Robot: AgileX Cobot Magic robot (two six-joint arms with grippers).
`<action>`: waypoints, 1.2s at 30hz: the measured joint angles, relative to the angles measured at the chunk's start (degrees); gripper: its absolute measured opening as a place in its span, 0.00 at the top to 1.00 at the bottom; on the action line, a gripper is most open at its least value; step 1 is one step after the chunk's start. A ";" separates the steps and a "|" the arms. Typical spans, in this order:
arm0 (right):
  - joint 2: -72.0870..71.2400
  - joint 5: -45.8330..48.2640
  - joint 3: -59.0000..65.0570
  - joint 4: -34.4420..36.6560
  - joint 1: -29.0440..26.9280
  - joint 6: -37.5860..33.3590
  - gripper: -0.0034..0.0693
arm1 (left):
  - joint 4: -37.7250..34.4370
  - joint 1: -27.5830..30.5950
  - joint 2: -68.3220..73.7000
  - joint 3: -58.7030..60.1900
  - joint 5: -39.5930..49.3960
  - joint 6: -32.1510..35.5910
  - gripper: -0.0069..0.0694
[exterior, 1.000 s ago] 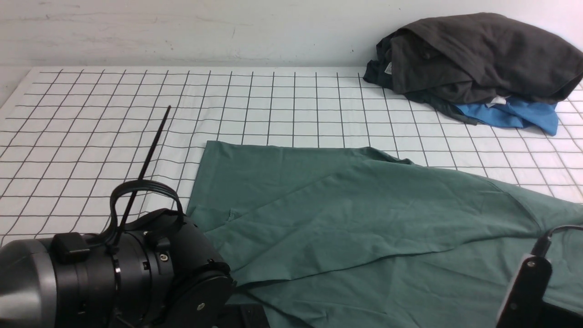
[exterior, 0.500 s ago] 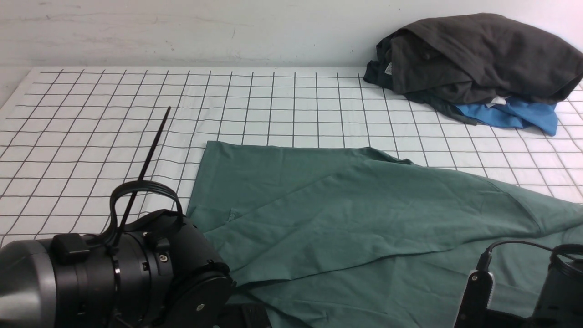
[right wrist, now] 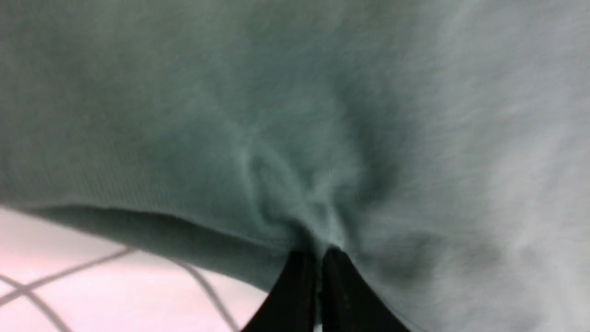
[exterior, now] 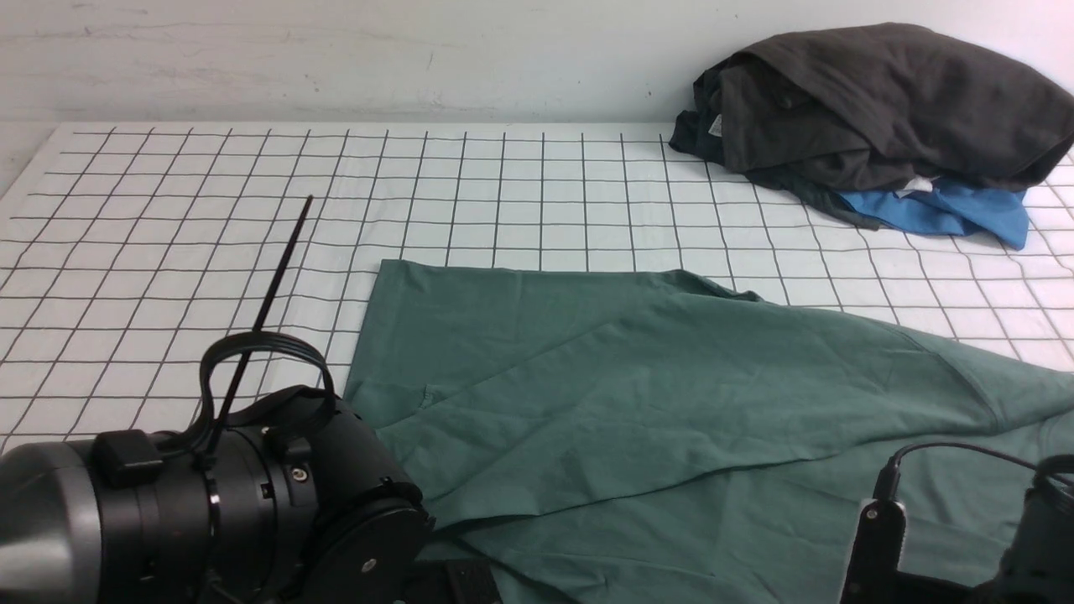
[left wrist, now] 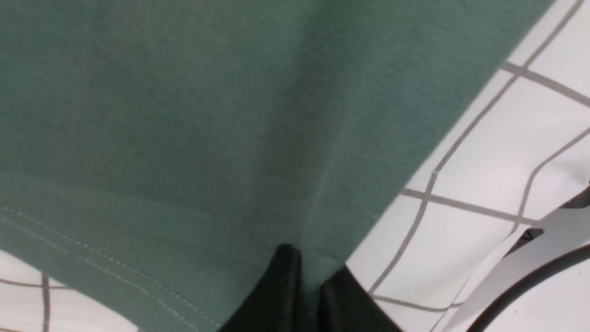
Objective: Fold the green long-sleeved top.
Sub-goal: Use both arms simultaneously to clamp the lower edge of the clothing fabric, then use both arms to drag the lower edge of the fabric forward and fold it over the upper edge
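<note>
The green long-sleeved top [exterior: 654,394] lies spread on the checked table, partly folded over itself with creases. My left arm [exterior: 252,503] fills the near left corner of the front view and hides its own jaws there. In the left wrist view my left gripper [left wrist: 309,272] is shut on the green top [left wrist: 207,115] near a stitched hem at its edge. My right arm [exterior: 965,545] sits low at the near right. In the right wrist view my right gripper [right wrist: 319,258] is shut on a puckered bunch of the green top [right wrist: 322,115] by its edge.
A heap of dark grey-black garments [exterior: 881,101] with a bright blue garment [exterior: 948,214] under it lies at the back right. A thin black strap [exterior: 277,268] sticks up from my left arm. The white checked cloth [exterior: 168,210] covers the table up to the wall.
My right arm has shifted and sunk a little at the near right, and its jaws have closed on the green fabric. The left arm and the top have stayed still.
</note>
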 joint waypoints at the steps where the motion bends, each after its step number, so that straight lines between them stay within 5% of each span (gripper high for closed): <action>1: -1.54 0.31 0.00 -0.15 -0.10 -0.55 0.95 | 0.00 0.00 -0.18 0.00 0.00 0.00 0.91; 9: -10.75 4.58 -6.61 1.43 -9.46 -5.43 0.95 | 0.74 4.23 -2.69 -4.19 3.07 0.06 0.90; 17: -4.25 5.69 -21.92 11.35 -22.81 -17.83 0.95 | 0.74 19.59 -0.50 -21.82 4.95 6.16 0.90; 24: 6.66 6.03 -35.21 13.93 -26.54 -20.97 0.95 | 0.74 26.30 8.95 -38.84 6.25 8.73 0.90; 36: 26.79 8.92 -57.30 14.05 -28.73 -23.04 0.95 | 5.01 28.97 29.75 -62.61 7.62 10.40 0.90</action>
